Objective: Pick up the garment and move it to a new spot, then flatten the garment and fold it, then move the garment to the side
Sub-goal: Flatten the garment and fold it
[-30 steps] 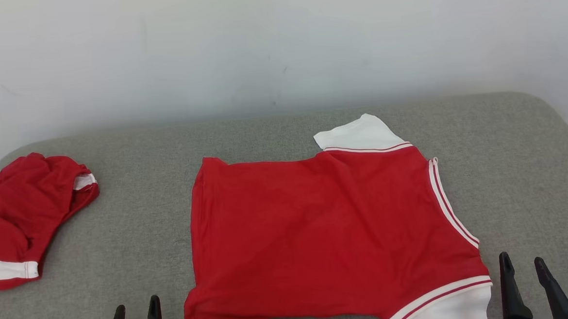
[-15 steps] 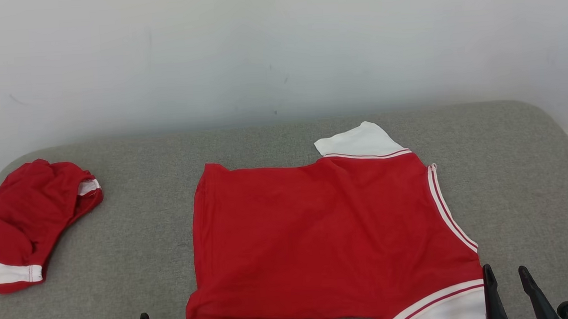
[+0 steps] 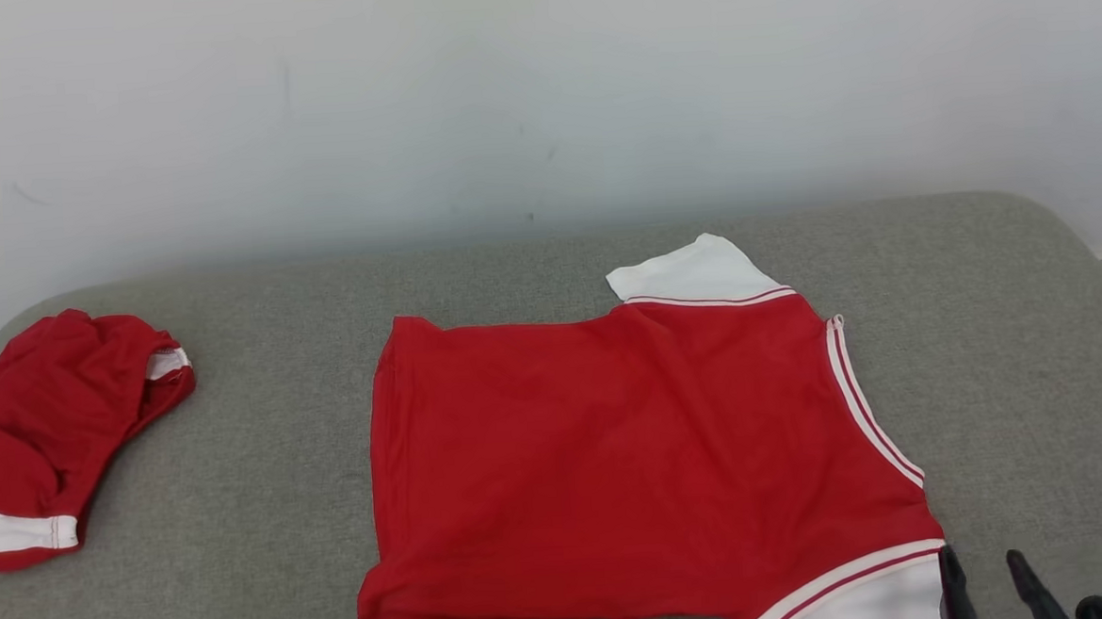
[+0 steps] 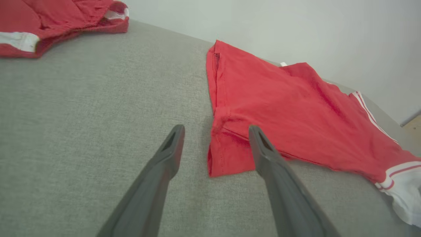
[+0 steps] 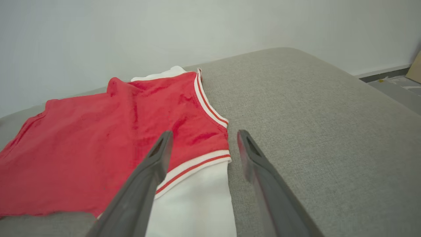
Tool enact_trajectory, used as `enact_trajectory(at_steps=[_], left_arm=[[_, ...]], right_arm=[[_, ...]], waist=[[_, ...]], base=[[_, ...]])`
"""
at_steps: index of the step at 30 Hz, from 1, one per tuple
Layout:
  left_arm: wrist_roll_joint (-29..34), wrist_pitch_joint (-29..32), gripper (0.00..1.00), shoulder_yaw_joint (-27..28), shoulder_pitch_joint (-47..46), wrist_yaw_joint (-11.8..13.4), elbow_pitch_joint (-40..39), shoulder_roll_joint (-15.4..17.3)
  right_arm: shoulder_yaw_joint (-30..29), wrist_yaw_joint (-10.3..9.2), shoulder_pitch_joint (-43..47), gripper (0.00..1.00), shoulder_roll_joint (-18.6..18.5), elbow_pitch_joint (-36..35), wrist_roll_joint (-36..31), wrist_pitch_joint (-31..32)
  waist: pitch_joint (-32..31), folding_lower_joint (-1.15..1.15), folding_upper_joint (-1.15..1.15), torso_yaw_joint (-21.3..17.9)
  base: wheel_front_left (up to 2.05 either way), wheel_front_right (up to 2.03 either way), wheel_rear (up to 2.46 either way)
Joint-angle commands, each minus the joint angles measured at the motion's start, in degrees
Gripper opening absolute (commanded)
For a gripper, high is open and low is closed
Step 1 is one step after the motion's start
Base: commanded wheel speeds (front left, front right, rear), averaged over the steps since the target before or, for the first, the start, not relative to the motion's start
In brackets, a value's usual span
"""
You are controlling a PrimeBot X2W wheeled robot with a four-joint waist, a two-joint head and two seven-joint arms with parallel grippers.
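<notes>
We log the flat garment [image 3: 634, 456] spread on the padded table [image 3: 267, 475], about mid-table. Left of the flat garment, well apart, the bunched garment [image 3: 57, 430] sits at the table's left edge. Behind the flat garment: the wall [image 3: 540, 93]. The far sleeve [image 3: 691, 272] sticks out at its back-right corner and the near sleeve [image 3: 882, 599] at its front-right corner. The right gripper [image 3: 980, 559] is just beside the near sleeve, on its right. The left gripper [image 4: 216, 128] straddles the flat garment's front-left corner, with one finger before cloth and the other before bare table.
</notes>
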Motion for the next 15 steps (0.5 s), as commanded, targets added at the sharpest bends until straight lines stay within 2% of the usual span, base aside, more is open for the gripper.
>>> enact_trajectory(at_steps=[1,7,15], left_arm=[[-0.1,1.7,1.0,-0.7,-2.0,-0.1,0.8,0.5],[0.7,9.3,1.0,-3.8,-7.9,-0.3,6.0,1.8],[1.9,12.6,1.0,-4.1,-13.8,1.8,10.4,3.0]], right_arm=[[0.1,-0.11,0.6,1.0,-0.5,0.1,-0.6,1.1],[1.0,-0.11,0.4,1.0,-1.1,2.5,-2.3,7.4],[1.6,-0.11,-1.6,1.0,-0.1,5.5,-3.8,10.2]], waist=[[0.2,0.0,0.0,0.0],[1.9,0.0,0.0,-0.4],[5.3,0.0,0.0,-1.5]], base=[[0.0,0.0,0.0],[0.0,0.0,0.0],[0.0,0.0,0.0]])
